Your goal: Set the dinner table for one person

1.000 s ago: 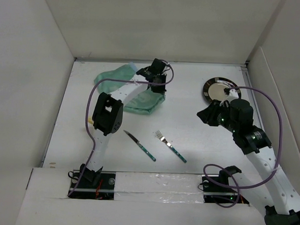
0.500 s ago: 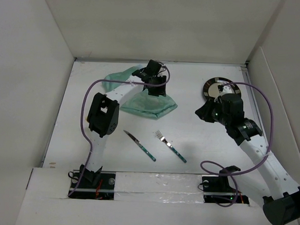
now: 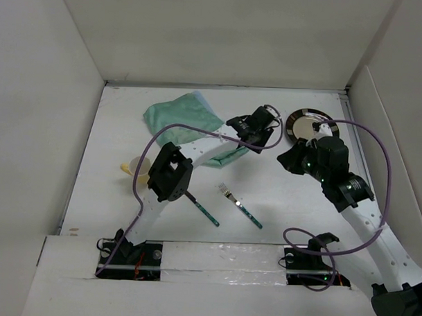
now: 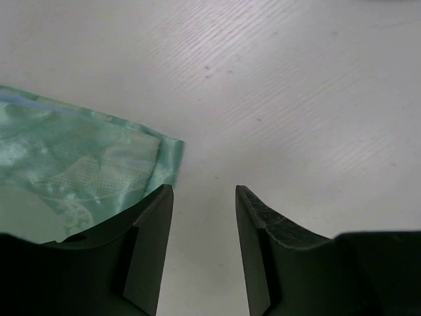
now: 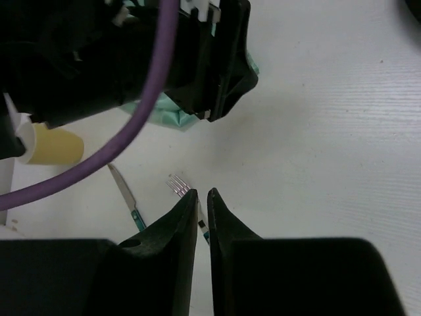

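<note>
Left tool (image 4: 204, 192) released, empty, beside cloth (image 4: 79, 172) corner; right tool (image 5: 202, 193) nearly clenched, empty, over bare dinner table (image 5: 322, 131) stretch

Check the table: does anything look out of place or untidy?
The cloth lies rumpled and askew at the far left, one corner folded. The cup near the left edge stands upright. Fork and knife lie slanted, far from the plate.

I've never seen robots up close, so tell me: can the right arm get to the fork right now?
Probably yes. The fork lies on bare table close to the right gripper, with nothing between them. Its jaws look all but shut and would need opening.
</note>
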Available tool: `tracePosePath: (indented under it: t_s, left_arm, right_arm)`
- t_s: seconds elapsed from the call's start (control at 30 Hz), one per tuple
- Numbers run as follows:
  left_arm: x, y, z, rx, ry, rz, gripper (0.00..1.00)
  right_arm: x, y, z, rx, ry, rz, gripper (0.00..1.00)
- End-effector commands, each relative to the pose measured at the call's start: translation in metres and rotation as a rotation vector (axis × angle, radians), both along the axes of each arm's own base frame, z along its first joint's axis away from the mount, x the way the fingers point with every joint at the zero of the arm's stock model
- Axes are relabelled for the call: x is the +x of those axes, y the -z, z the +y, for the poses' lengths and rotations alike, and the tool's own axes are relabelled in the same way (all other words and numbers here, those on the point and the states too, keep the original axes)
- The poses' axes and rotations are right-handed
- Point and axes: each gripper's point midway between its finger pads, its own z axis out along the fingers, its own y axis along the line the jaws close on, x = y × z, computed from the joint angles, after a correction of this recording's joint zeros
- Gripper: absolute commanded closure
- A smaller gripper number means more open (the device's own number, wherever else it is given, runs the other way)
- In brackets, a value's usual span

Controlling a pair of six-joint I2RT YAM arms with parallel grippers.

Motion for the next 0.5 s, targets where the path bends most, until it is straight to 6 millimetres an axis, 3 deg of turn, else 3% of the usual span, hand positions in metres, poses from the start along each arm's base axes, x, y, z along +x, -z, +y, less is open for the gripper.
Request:
tracePosePath:
  t_s: [0.0, 0.27, 0.47]
  left_arm:
    - [0.032, 0.009, 0.046, 0.152, -0.087, -0.073, 0.60]
    - [0.037, 0.017, 0.061, 0.143, -0.114, -0.053, 0.60]
    - [0.026, 0.036, 0.058, 0.164, -0.042, 0.004, 0.61]
  right_arm:
    - [-0.007, -0.005, -0.001, 0.012, -0.001, -0.032, 0.78]
    - [-0.019, 0.004, -0.003, 0.013, -0.011, -0.005, 0.73]
    - [-0.021, 0.002, -0.004, 0.018, -0.004, -0.011, 0.67]
